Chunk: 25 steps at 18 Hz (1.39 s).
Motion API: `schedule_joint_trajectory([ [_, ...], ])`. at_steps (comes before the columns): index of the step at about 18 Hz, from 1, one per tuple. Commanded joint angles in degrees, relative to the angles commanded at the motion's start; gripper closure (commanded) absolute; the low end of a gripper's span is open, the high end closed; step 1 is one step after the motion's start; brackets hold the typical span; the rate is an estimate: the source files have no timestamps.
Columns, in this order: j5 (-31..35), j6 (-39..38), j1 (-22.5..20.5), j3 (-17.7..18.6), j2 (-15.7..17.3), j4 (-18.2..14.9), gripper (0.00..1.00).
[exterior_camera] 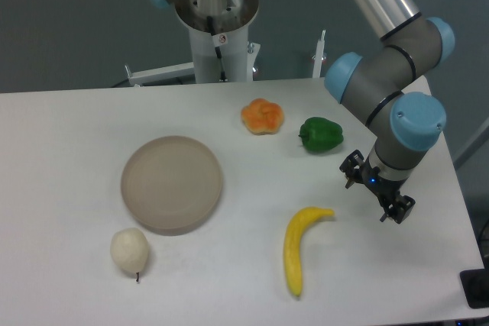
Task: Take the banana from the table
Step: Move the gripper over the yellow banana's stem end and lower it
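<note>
The banana (295,248) is bright yellow, long and curved, and lies on the white table (61,158) at the front right, one tip pointing right toward the gripper. My gripper (377,191) hangs above the table to the right of the banana's upper tip, apart from it. Its two dark fingers are spread wide with nothing between them.
A round tan-grey plate (172,183) sits left of centre. A pale pear (129,250) lies in front of it. An orange fruit (262,116) and a green pepper (321,134) lie at the back, left of my arm. The table's right edge is near the gripper.
</note>
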State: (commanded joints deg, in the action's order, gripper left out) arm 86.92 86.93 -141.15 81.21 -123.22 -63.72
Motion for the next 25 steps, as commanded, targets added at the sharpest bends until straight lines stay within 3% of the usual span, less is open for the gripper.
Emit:
schedule_joint_trajectory([
  [11, 0.09, -23.01, 8.88, -0.17, -1.67, 0.44, 0.0],
  [17, 0.26, -38.39, 11.16, 0.09, -4.04, 5.09, 0.0],
  [19, 0.35, -39.38, 11.34, 0.35, -4.66, 6.76, 0.0],
  [25, 0.53, -40.52, 11.43, 3.86, -4.74, 7.03, 0.0],
])
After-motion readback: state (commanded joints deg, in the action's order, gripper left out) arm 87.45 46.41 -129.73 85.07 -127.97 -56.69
